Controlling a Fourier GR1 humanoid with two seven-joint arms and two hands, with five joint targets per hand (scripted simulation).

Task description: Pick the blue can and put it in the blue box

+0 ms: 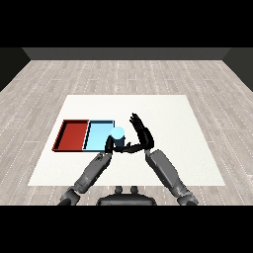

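Blue can [118,137] stands upright at the near right corner of the light blue tray [99,134], long axis vertical. Right hand [141,136] just beside it on the right, fingers straight and spread, thumb reaching toward it. Left hand [108,146] touches the can's left; its fingers cannot be made out.

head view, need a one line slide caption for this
Left hand curled round the blue can at the light blue tray's near right edge, right hand open beside it.
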